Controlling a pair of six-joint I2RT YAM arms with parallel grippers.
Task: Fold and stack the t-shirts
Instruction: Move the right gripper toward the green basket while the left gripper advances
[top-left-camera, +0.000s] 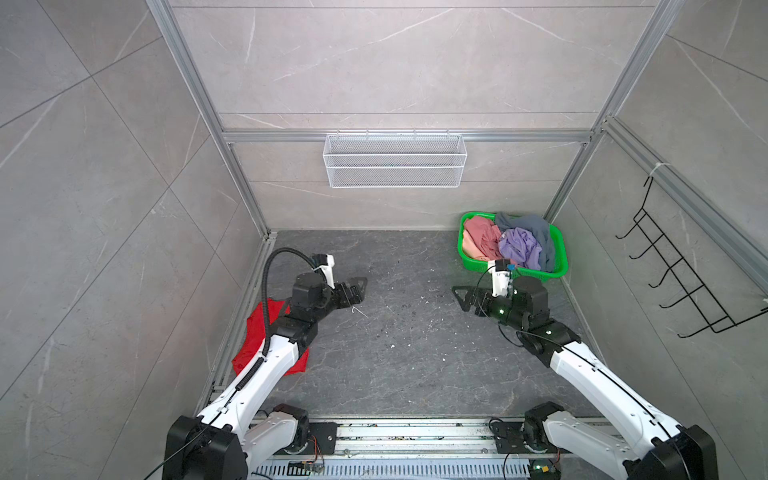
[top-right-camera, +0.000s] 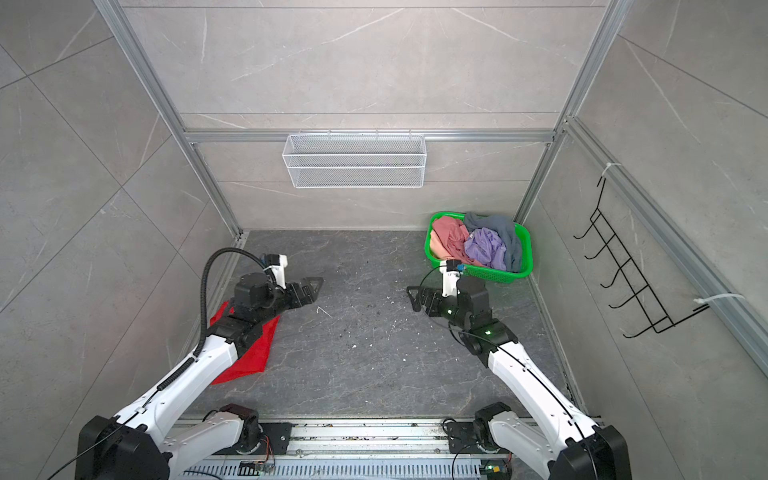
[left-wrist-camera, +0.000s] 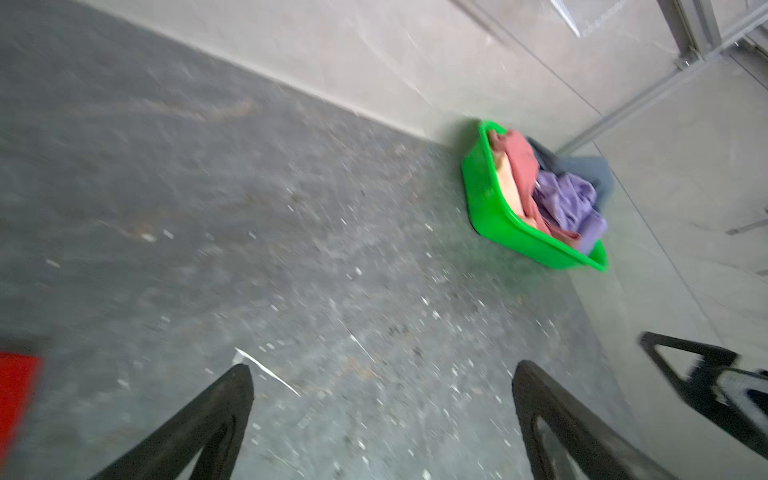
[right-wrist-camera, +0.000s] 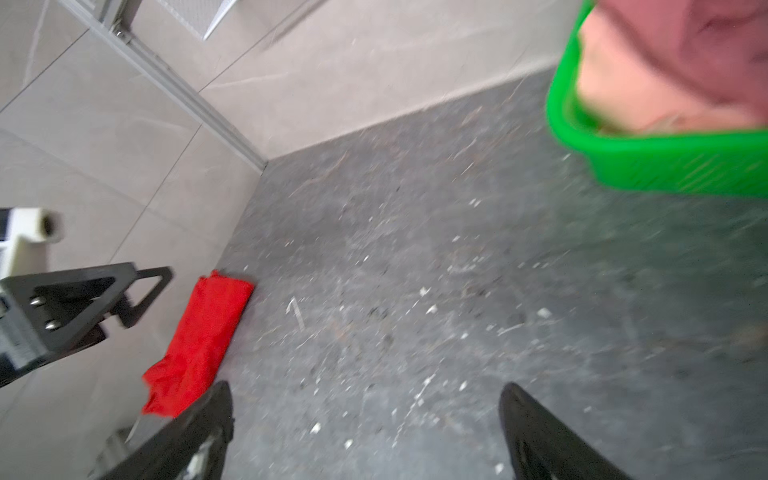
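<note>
Crumpled soft tees are heaped in the green mesh basket. Far from it, a red tee is laid on the scratched stone floor. The left claw and right claw are held wide open, empty.

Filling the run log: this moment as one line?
left hand open, empty | right hand open, empty | red t-shirt on tabletop | other t-shirts in green basket

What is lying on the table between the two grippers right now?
Only bare dark table with small white flecks; both top views show nothing else between the left gripper and the right gripper.
</note>
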